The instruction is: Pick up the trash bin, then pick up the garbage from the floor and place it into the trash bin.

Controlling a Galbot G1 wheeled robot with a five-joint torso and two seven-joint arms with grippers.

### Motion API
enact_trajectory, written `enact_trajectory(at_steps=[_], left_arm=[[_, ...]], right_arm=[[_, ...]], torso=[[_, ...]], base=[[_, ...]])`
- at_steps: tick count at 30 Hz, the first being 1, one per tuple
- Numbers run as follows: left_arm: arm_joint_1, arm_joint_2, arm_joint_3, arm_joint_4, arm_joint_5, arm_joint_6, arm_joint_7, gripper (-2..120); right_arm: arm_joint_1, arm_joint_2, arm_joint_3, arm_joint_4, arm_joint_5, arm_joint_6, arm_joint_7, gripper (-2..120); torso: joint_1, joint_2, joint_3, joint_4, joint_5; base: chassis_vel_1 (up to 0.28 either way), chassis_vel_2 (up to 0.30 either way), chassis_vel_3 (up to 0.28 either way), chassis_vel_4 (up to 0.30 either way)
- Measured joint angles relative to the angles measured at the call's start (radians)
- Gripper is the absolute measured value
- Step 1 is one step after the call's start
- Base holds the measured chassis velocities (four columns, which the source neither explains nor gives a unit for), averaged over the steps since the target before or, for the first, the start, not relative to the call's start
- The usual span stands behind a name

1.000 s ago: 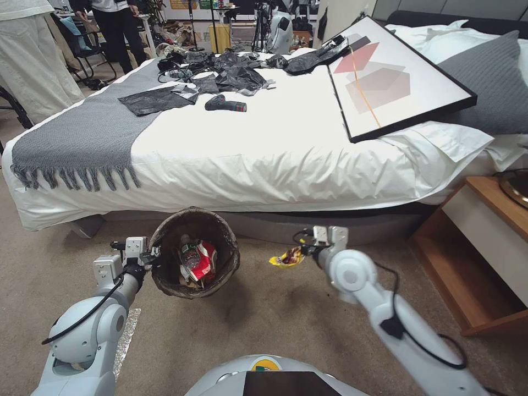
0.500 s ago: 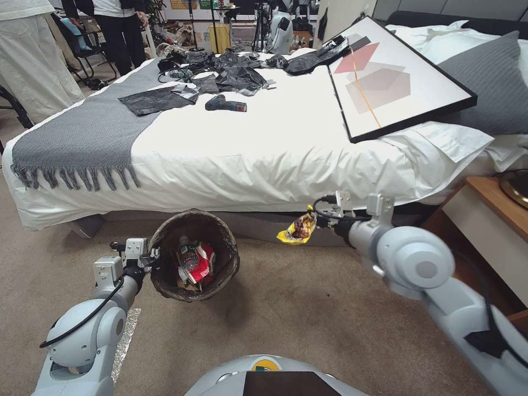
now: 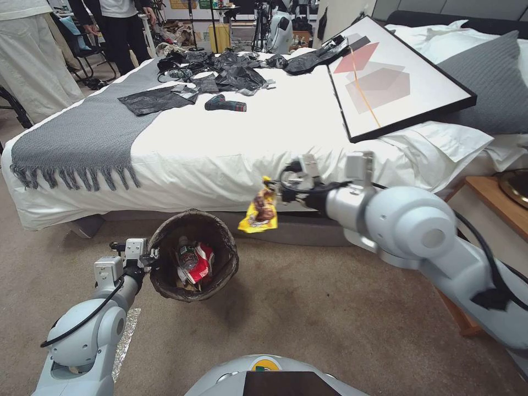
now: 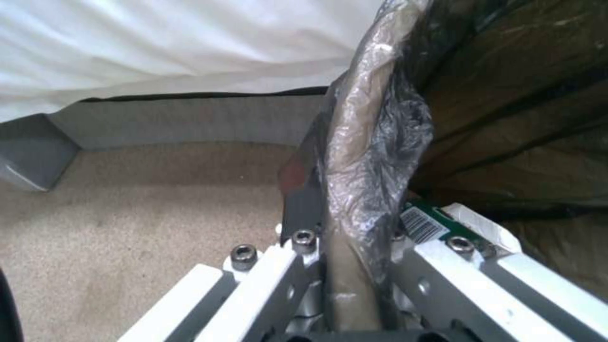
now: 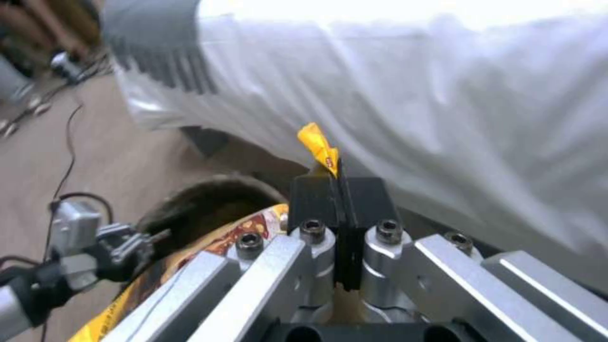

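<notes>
The trash bin (image 3: 223, 264), lined with a dark bag, hangs just above the carpet in front of the bed, and my left gripper (image 3: 151, 257) is shut on its rim (image 4: 364, 156). Inside lie a red-and-white wrapper (image 3: 201, 264) and a small plastic bottle (image 3: 188, 257). My right gripper (image 3: 275, 192) is shut on a yellow snack wrapper (image 3: 259, 213), a piece of the garbage, which dangles up and to the right of the bin's mouth. In the right wrist view the black fingers (image 5: 310, 197) pinch the wrapper's yellow tip (image 5: 318, 145), with the bin (image 5: 209, 204) below.
A bed (image 3: 247, 154) with a white sheet and grey throw (image 3: 82, 132) stands straight ahead, carrying a framed picture (image 3: 396, 77), black bags and a drill. A wooden nightstand (image 3: 489, 220) is at the right. Beige carpet (image 3: 308, 313) lies open in front of me. People stand at the far left.
My right arm has risen and swung left with the yellow wrapper, from near the floor to up beside the bin's mouth. The left arm and bin have stayed put.
</notes>
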Motion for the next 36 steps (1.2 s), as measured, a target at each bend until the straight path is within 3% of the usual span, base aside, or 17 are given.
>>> enact_trajectory(at_steps=[6, 12, 14, 29, 36], left_arm=[[-0.011, 0.002, -0.007, 0.019, 0.0, 0.0, 0.0, 0], [-0.018, 0.001, -0.01, 0.025, -0.001, 0.0, 0.0, 0], [-0.022, 0.001, -0.01, 0.028, -0.001, 0.0, 0.0, 0], [-0.026, -0.005, -0.014, 0.045, -0.003, -0.001, 0.004, 0], [-0.021, -0.006, -0.019, 0.047, -0.004, -0.001, 0.007, 0]], right_arm=[[0.185, 0.111, -0.199, -0.122, 0.021, 0.004, 0.024, 0], [0.2, 0.2, -0.298, -0.219, -0.026, 0.006, 0.033, 0], [0.197, 0.262, -0.344, -0.28, -0.064, 0.008, 0.032, 0], [0.114, 0.458, -0.47, -0.507, -0.242, 0.015, 0.011, 0], [0.087, 0.513, -0.514, -0.593, -0.307, 0.014, -0.002, 0]], torso=[[0.0, 0.0, 0.0, -0.0004, -0.0004], [0.0, 0.0, 0.0, -0.0004, -0.0003], [0.0, 0.0, 0.0, -0.0005, -0.0002], [0.0, 0.0, 0.0, -0.0003, 0.0001], [0.0, 0.0, 0.0, -0.0004, 0.0001]], base=[[0.0, 0.0, 0.0, 0.0], [0.0, 0.0, 0.0, 0.0], [0.0, 0.0, 0.0, 0.0], [0.0, 0.0, 0.0, 0.0], [0.0, 0.0, 0.0, 0.0]])
